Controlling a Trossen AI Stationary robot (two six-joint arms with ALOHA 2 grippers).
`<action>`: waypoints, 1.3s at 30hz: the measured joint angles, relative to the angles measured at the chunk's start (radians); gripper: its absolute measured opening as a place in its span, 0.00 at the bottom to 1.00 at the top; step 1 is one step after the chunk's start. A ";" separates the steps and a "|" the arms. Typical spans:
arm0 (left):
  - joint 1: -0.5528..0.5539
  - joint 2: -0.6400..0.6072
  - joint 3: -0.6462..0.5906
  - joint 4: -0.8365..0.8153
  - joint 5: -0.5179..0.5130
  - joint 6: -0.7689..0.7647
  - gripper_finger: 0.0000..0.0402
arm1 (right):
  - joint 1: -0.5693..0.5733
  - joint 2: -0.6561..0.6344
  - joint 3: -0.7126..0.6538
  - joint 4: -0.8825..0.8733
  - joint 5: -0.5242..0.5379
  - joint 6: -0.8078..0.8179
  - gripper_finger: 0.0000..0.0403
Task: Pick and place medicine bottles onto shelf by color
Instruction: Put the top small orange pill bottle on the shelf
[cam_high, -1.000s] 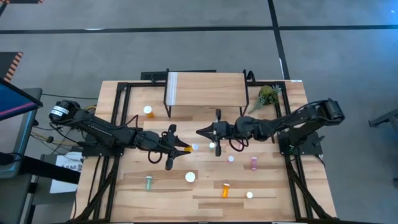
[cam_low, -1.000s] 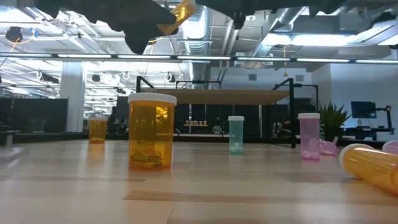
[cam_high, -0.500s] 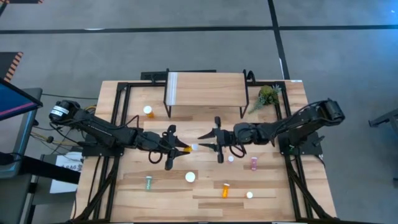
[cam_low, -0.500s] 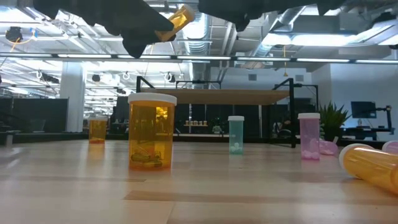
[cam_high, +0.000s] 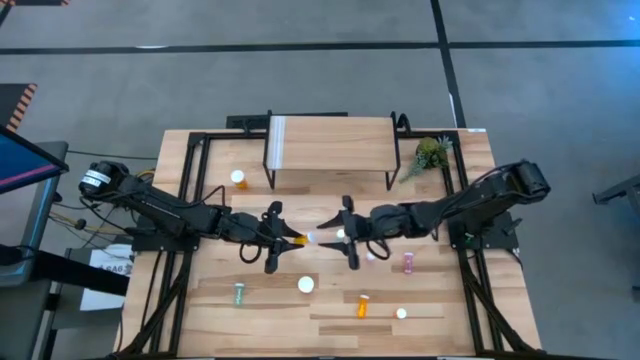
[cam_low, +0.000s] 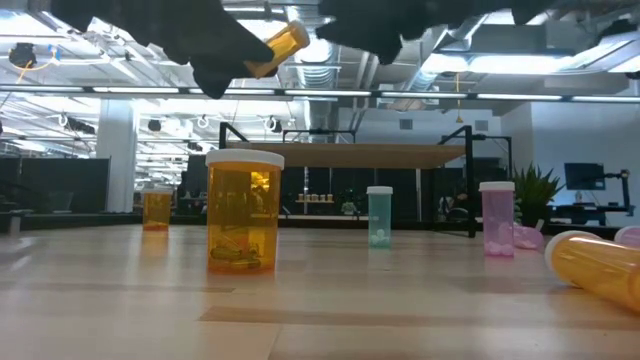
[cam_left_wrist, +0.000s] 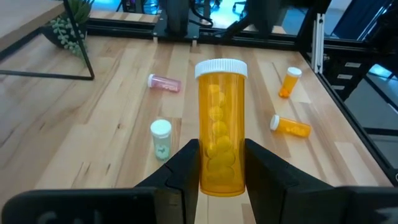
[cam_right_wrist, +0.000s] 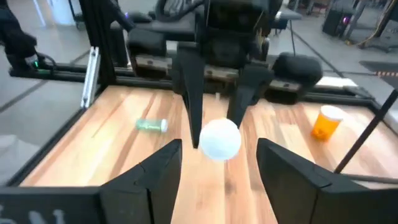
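Note:
An orange medicine bottle (cam_left_wrist: 221, 118) with a white cap is held above the table's middle, and my left gripper (cam_high: 290, 238) is shut on it. My right gripper (cam_high: 330, 234) faces it from the table's right, open. In the right wrist view its two fingers (cam_right_wrist: 163, 169) stand on either side of the white cap (cam_right_wrist: 219, 139) with gaps showing, touching nothing. In the low view the bottle (cam_low: 278, 47) slants high over the wood. The shelf (cam_high: 330, 150) stands at the far edge with nothing on top. My left gripper pinches the orange bottle's lower body (cam_left_wrist: 208, 169) between its two fingers, near the bottom end. The fingers come from the table's left, nearly level, and lie along the bottle. The bottle sticks out past them, cap end toward my right gripper and tilted up, lifted clear of the table.
On the table stand an orange bottle (cam_high: 238, 179) at far left and a wide orange one (cam_low: 243, 210) near the low camera. A green one (cam_high: 240, 294), a pink one (cam_high: 408, 262) and an orange one (cam_high: 363, 305) lie there. A small plant (cam_high: 430, 155) sits right of the shelf.
My right gripper has opened wide and moved toward the table's near edge, sinking a little, until its fingers flank the cap of the held bottle. My left gripper has kept its hold on the bottle in place.

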 joint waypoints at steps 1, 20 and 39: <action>0.000 0.000 0.000 -0.003 0.000 -0.001 0.23 | 0.000 0.018 0.023 -0.003 0.000 -0.001 0.58; 0.000 0.000 0.000 -0.029 0.001 -0.025 0.23 | -0.003 0.120 0.200 -0.265 0.001 0.034 0.56; 0.000 0.000 0.000 -0.034 0.003 -0.029 0.23 | -0.004 0.122 0.200 -0.241 0.001 0.046 0.51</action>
